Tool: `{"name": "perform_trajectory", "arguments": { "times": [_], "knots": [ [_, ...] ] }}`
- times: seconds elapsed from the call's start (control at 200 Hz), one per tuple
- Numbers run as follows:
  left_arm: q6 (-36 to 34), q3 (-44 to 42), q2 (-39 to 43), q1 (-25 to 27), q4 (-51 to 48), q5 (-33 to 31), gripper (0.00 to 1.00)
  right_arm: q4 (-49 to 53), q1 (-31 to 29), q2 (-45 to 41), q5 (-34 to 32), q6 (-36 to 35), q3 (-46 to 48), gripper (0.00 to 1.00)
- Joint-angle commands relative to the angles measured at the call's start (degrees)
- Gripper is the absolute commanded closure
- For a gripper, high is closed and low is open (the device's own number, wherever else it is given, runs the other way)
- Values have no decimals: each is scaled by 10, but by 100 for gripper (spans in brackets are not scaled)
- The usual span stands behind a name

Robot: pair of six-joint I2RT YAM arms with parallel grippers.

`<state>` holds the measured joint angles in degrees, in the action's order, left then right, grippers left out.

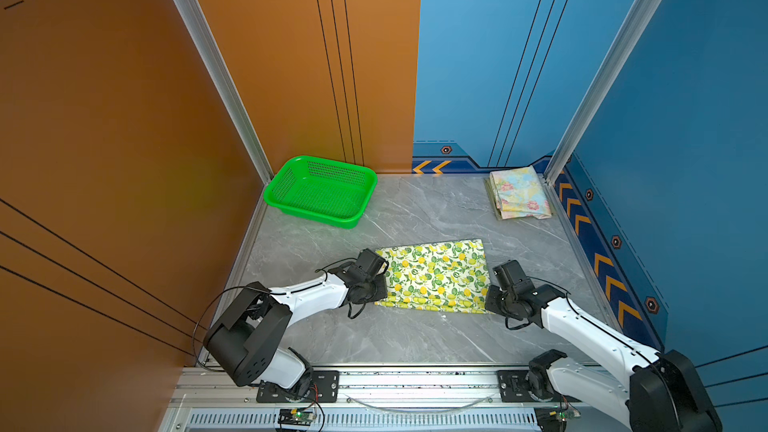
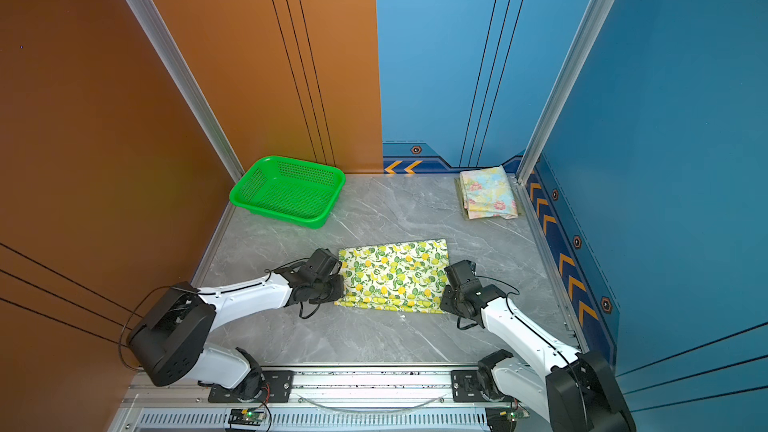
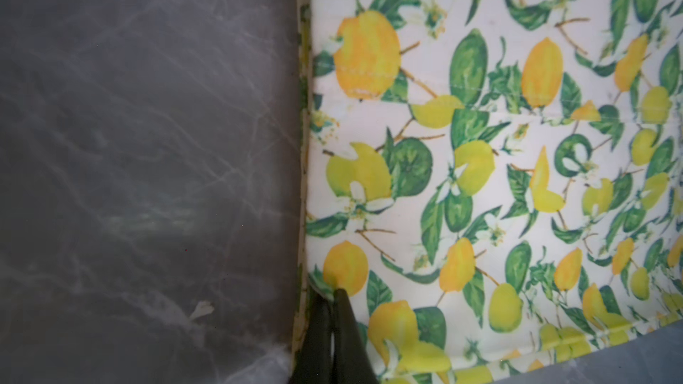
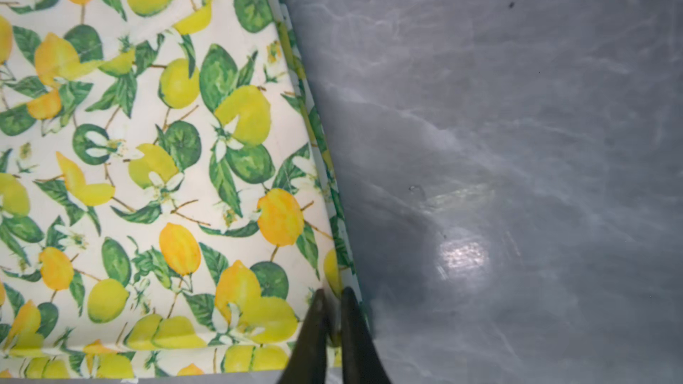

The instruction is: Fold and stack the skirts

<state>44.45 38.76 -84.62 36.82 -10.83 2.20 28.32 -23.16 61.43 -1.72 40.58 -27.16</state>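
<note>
Lemon skirt lies folded flat centrally; floral skirt sits folded far right.

Left hand touches edge of lemon skirt.

On the grey marbled surface — green basket far left, lemon skirt flat centre-front, folded floral skirt far right.

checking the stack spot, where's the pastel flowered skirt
In both top views the pastel flowered skirt lies folded in the far right corner of the table, by the blue wall, beyond the lemon skirt.
</note>
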Motion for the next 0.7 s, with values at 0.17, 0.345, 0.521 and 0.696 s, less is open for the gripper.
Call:
{"name": "perform_trajectory", "arguments": {
  "times": [0.17,0.345,0.521,0.696],
  "knots": [
    [-9,31,6,-22,-26,-7,34,15,26,3,-21,-29,-62,42],
    [-25,54,-9,-57,-31,25,29,2,54,35,1,-53,-95,40],
    [-41,68,-14,-88,-36,52,27,-21,65,82,24,-65,-115,40],
    [-70,88,-32,-115,-53,82,26,-41,68,114,42,-65,-116,41]
  ]
}}
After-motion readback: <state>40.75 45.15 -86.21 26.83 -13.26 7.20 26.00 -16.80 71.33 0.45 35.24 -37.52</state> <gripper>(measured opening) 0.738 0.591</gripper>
